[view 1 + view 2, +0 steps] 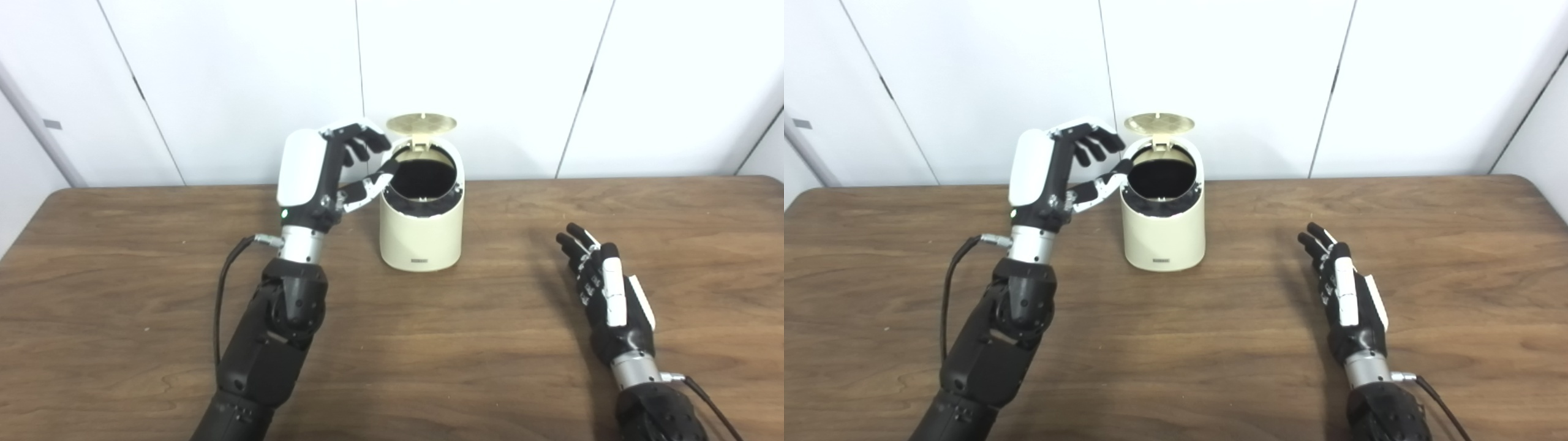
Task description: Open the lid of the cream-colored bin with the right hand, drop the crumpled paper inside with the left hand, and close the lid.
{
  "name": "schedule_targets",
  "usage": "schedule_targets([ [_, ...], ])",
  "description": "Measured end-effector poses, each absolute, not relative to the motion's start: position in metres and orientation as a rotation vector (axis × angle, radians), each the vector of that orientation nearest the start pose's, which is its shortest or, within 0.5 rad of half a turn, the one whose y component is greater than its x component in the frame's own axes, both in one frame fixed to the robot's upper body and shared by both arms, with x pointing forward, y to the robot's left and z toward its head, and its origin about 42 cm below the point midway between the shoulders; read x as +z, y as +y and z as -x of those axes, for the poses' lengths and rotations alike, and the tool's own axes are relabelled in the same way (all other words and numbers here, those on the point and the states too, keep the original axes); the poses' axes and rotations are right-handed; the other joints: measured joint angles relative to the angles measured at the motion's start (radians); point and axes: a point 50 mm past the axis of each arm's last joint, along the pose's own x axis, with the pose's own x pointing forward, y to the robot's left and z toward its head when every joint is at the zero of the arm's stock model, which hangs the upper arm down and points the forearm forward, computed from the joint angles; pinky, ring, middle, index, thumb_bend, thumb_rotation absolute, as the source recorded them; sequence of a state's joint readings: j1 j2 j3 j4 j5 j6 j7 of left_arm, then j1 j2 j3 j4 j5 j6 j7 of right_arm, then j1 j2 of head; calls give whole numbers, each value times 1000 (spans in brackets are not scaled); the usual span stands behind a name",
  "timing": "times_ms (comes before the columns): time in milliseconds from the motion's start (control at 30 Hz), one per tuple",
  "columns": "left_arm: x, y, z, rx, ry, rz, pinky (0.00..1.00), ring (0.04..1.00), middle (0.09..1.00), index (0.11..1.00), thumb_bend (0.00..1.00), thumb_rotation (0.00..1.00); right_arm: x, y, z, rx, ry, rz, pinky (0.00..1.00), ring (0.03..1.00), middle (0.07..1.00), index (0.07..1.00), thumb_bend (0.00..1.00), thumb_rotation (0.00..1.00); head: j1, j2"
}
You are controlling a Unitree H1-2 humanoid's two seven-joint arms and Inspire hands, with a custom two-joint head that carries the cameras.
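Cream-colored bin [421, 229], far-centre on the desk [122, 306], bears a small unreadable label; its lid [421, 122] stands raised. Right eye view: left hand [1053, 174] empty, fingers curled beside the rim; right hand [1344, 294] flat, holding nothing, bare desk around.

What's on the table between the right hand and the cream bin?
Nothing: only bare wooden table separates the right hand from the cream-colored bin, clear in both eye views.

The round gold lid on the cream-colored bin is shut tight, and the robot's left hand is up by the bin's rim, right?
Not quite. The round gold lid stands open, tipped up behind the dark mouth of the cream-colored bin; the left eye view shows it. The rest is right: the left hand is up by the bin's rim.
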State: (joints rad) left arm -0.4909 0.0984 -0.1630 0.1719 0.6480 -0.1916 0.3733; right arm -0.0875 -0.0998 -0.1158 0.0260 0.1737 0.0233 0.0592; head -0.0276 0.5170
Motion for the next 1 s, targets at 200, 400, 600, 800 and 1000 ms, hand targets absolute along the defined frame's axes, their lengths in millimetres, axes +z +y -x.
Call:
schedule_targets([
  [200,225,187,-407,172,-585,-549,319,442,516,473,474,0,116,-269,-313,-28,-50,-83,1000,942,862,859,527,1000,6,2],
  [400,226,207,-399,233,-461,-343,344,457,503,474,477,0,116,-269,-313,-27,-52,-82,999,932,869,863,517,1000,5,5],
  [600,222,225,-391,262,-281,-197,484,497,504,505,506,0,118,-269,-313,-26,-66,-81,1000,932,886,880,525,1000,6,9],
  [800,199,243,-375,217,-187,-97,652,723,763,719,484,306,118,-269,-312,-25,-66,-89,1000,944,901,878,554,1000,3,12],
  [1000,180,258,-359,110,-167,-11,829,851,884,888,486,562,119,-269,-311,-30,-72,-90,989,966,914,874,590,1000,11,12],
])
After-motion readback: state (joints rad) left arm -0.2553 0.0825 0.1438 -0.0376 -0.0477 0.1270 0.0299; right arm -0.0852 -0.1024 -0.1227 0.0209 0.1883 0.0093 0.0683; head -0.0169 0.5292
